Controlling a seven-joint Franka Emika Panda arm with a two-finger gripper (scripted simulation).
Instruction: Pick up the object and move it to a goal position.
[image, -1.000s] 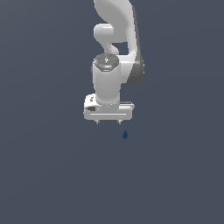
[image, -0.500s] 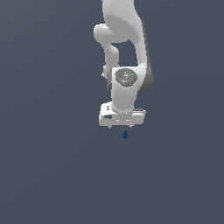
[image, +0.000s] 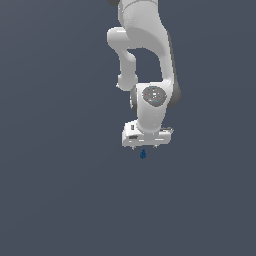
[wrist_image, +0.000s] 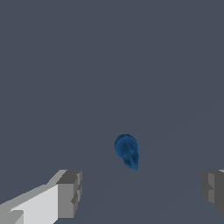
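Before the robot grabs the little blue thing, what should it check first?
1. End effector open: ok, fingers stand wide apart.
2. Blue object between the fingers' line: ok in the wrist view.
3. End effector over the object: ok, it sits just under the end effector in the exterior view.
4. Fingers low enough to close: cannot tell.
5. Nothing held yet: ok.

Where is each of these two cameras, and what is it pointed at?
Exterior view: off the arm, facing the white robot arm, its jaws hanging over the tiny dark blue knobbly lump.
Wrist view: on the wrist, looking past two grey fingertips, spread wide, at that lump on the plain grey floor.
Shared: the lump, the jaws and the floor.
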